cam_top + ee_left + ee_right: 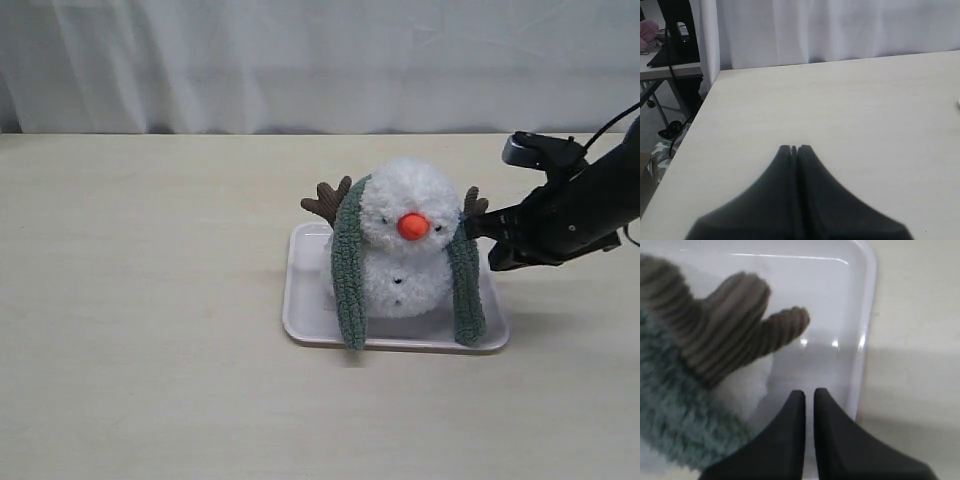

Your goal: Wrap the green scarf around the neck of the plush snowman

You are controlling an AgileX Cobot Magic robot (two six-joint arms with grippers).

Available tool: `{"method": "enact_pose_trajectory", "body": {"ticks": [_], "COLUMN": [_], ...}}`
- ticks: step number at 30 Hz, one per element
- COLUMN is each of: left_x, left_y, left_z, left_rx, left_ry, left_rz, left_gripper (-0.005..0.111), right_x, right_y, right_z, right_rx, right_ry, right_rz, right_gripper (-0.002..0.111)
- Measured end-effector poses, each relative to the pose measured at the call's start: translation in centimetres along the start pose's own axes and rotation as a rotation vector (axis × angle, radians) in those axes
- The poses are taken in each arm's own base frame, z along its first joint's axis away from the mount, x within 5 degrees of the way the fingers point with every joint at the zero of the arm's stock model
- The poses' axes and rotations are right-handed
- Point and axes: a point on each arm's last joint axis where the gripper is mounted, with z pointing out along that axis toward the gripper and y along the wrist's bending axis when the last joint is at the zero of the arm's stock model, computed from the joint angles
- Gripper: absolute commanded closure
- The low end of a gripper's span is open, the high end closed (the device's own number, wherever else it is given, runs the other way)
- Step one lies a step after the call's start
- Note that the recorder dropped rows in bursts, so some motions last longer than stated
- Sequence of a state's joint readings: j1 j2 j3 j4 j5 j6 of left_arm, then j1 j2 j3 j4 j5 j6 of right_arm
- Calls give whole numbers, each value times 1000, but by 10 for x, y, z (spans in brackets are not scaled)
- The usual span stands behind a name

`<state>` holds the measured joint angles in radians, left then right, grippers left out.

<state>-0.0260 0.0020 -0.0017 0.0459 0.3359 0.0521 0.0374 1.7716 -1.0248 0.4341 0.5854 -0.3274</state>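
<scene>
The plush snowman (405, 195) sits upright on a white tray (300, 312). The green scarf (348, 272) runs behind its neck (404, 246), and one strand hangs down the left side, the other strand (466, 292) on the right side. My right gripper (471, 228) is beside the snowman's left twig arm (474, 204), touching nothing I can see. In the right wrist view its fingertips (809, 391) hold nothing, with only a thin slit between them, above the tray (862, 335) near the twig arm (735, 325) and scarf (675, 422). My left gripper (794, 148) is shut over bare table.
A white curtain (300, 60) hangs behind the table's far edge. In the left wrist view the table's side edge (695, 120) drops to a floor with a black stand (675, 35) and cables.
</scene>
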Motion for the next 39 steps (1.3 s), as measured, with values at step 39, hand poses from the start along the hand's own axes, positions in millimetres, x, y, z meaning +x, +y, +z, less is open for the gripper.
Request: {"method": "enact_pose_trajectory", "body": {"ticks": [39], "left_x": [0], "left_y": [0], "left_z": [0], "left_rx": [0], "left_ry": [0], "left_rz": [0], "left_gripper": [107], "right_x": [78], "right_y": [218], "right_z": [-130], "right_rx": [103], "right_ry": [-492], "right_rz": [-620], "right_gripper": [84]}}
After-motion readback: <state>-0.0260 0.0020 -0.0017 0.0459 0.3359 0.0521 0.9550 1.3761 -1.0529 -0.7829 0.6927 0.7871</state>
